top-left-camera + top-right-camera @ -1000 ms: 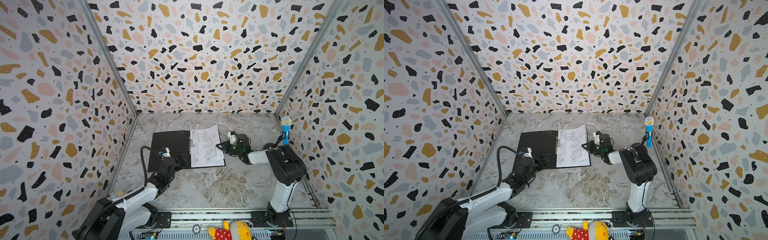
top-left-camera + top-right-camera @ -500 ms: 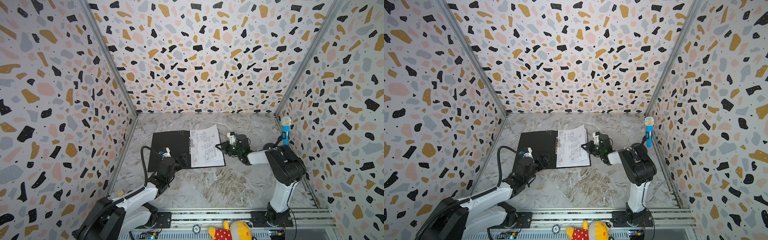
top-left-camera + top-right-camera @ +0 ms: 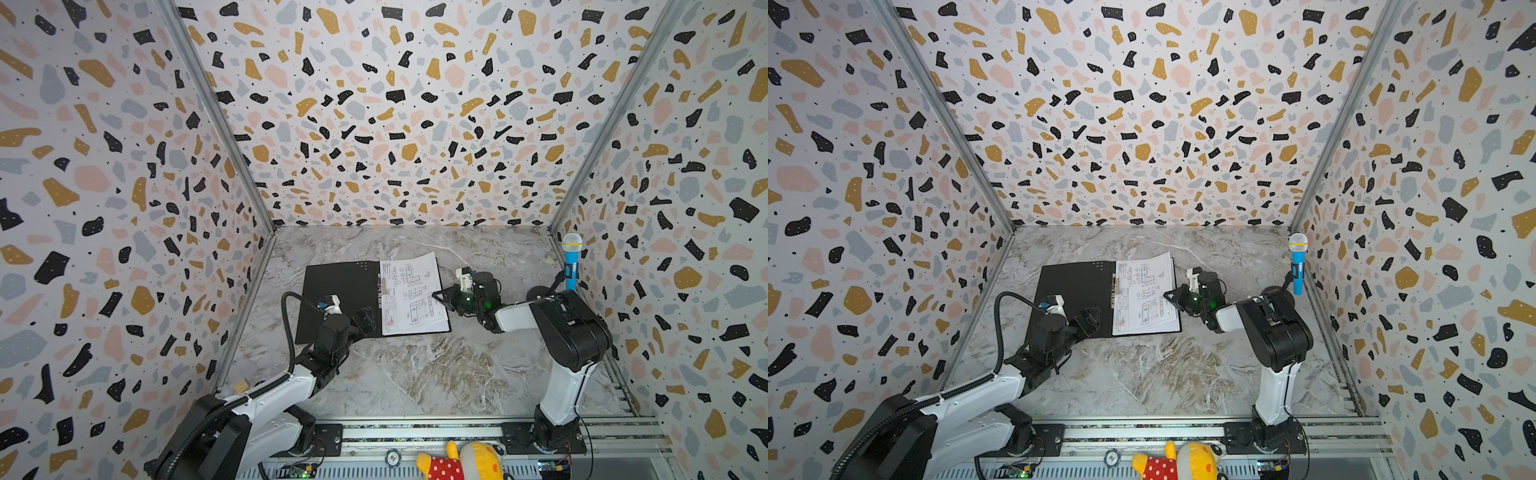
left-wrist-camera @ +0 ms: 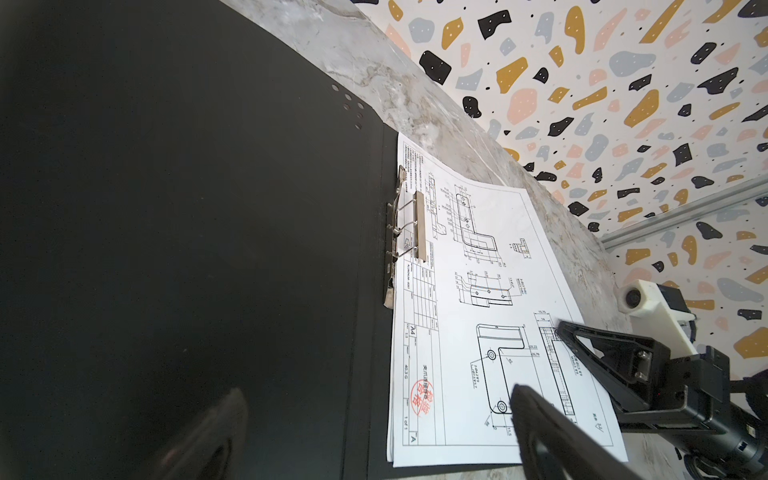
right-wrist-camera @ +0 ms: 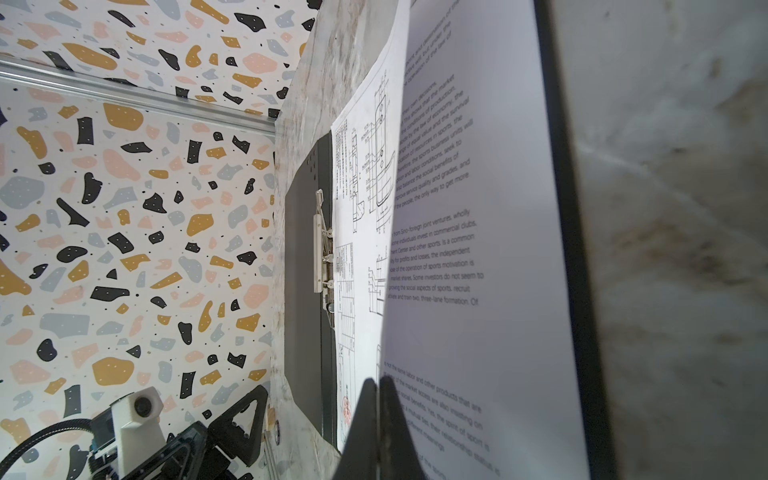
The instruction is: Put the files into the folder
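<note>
The white printed paper sheets [image 3: 413, 293] in the open black-lined flat folder [image 3: 336, 291], likely light, floppy and slippery, want pinching at their free edge, where the right gripper [image 3: 435, 295] is clenched; left gripper [image 3: 368, 318] released.

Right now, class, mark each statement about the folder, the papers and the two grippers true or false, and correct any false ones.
1. The folder lies open with its black inside facing up. True.
2. The left gripper is clamped shut on the folder. False: its jaws stand wide open over the folder's black left half.
3. The top sheet shows line drawings. True.
4. The right gripper is open. False: it is shut on the top sheet's right edge.
5. The blue microphone lies on the papers. False: it stands upright by the right wall.
6. A metal clip sits along the folder's spine. True.
</note>
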{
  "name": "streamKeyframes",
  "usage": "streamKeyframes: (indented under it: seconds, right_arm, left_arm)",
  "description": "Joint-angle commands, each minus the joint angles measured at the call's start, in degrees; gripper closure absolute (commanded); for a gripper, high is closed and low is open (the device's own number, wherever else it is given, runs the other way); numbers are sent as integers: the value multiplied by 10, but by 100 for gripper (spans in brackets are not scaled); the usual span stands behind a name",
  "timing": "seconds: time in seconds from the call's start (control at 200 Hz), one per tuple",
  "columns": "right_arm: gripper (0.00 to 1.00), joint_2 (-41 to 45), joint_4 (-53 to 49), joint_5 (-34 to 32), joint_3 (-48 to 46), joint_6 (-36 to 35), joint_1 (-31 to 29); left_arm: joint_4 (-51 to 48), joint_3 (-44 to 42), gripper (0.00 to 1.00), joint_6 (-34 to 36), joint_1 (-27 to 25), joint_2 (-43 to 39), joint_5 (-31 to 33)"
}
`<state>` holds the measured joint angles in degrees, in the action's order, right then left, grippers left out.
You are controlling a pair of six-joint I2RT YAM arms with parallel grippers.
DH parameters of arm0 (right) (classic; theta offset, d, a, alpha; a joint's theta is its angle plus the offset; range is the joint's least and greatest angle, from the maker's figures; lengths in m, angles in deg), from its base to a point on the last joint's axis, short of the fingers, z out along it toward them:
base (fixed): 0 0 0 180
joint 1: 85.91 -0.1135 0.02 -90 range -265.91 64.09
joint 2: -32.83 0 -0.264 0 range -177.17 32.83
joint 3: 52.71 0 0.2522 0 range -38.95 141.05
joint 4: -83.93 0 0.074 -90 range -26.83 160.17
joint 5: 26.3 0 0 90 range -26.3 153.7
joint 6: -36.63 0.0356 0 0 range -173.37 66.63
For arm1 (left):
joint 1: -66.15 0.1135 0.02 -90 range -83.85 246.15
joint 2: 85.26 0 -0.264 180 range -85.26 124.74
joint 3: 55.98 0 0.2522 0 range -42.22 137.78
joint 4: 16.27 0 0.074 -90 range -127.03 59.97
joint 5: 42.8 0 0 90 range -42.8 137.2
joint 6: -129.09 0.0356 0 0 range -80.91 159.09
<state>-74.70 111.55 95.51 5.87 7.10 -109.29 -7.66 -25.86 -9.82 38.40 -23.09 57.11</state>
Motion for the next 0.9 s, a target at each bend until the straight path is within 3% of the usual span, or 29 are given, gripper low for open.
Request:
streamKeyframes:
  seconds: [0.0, 0.16, 0.27, 0.541, 0.896]
  right_arm:
    - [88, 18, 2, -9, -3, -3, -4]
    - [59, 31, -11, -15, -3, -8, -4]
    - [48, 40, -36, -22, 2, -18, -3]
    - [32, 71, -106, -57, 11, -51, 1]
    - [26, 104, -157, -80, -1, -90, 27]
  left_arm:
    - [23, -9, 0, 0, 4, 1, -1]
    - [23, -10, 0, 0, 5, 0, -2]
    - [24, -9, 1, 0, 5, 1, -2]
    - [25, -10, 1, 0, 5, 2, -4]
    - [55, -1, 0, 0, 5, 38, -48]
